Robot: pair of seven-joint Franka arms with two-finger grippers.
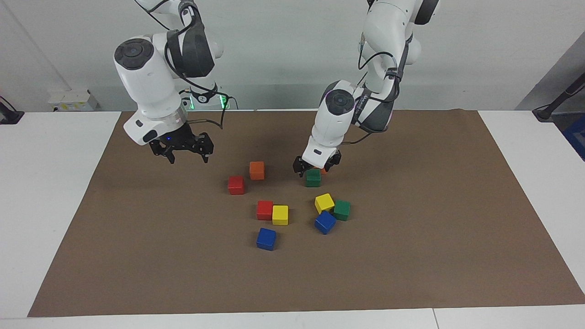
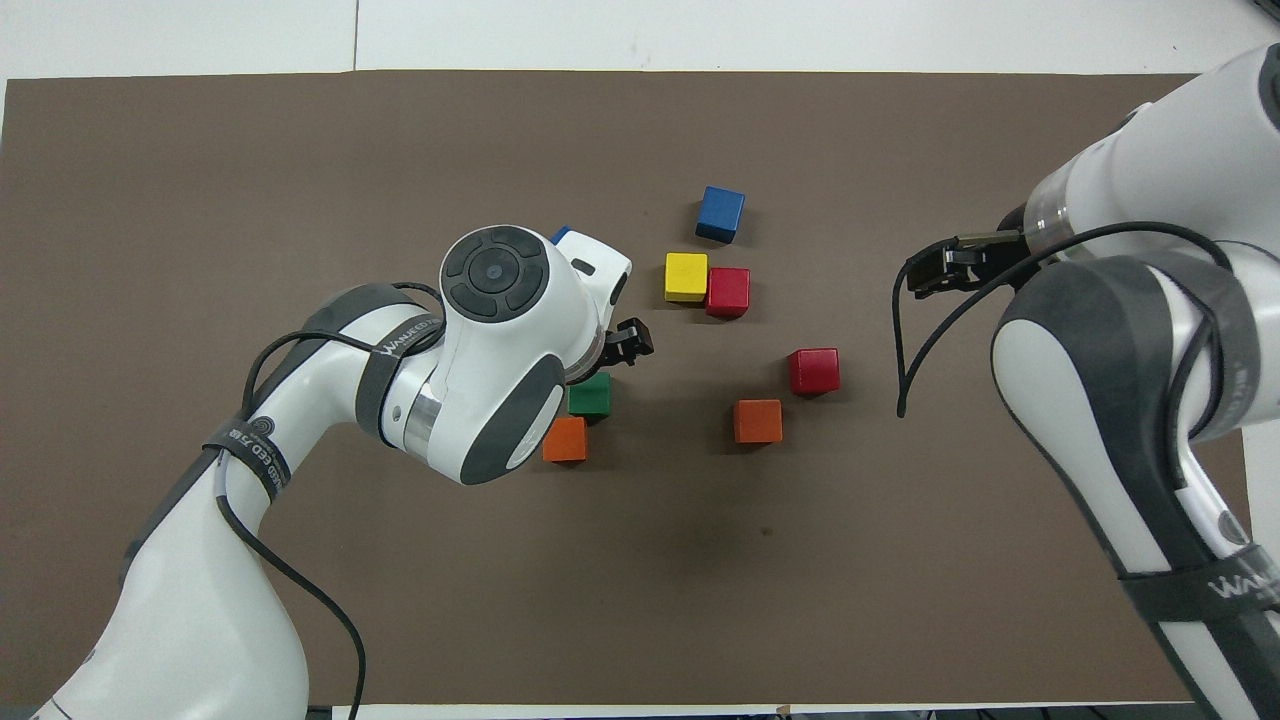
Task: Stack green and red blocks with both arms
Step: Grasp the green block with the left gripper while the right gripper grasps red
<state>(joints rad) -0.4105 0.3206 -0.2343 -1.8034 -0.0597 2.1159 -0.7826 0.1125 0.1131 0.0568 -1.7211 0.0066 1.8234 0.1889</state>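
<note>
We see two red blocks (image 1: 236, 185) (image 1: 264, 209), two dark green blocks (image 1: 313, 178) (image 1: 342, 209), two orange cubes (image 1: 257, 170), two yellow cubes (image 1: 280, 214), two blue cubes (image 1: 266, 239), a brown mat (image 1: 411, 256) on a white surface (image 1: 45, 183), and white arms (image 1: 151, 91) with dark grey caps.

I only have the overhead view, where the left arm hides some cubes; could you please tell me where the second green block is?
Observer: The second green block sits on the mat beside a yellow cube.
Operator: Is the left gripper gripping the other green block?
Observer: No, the left gripper hangs open, low over that other green block, holding nothing.
Operator: And the right gripper's height?
Observer: The right gripper hangs open, well above bare mat.
</note>
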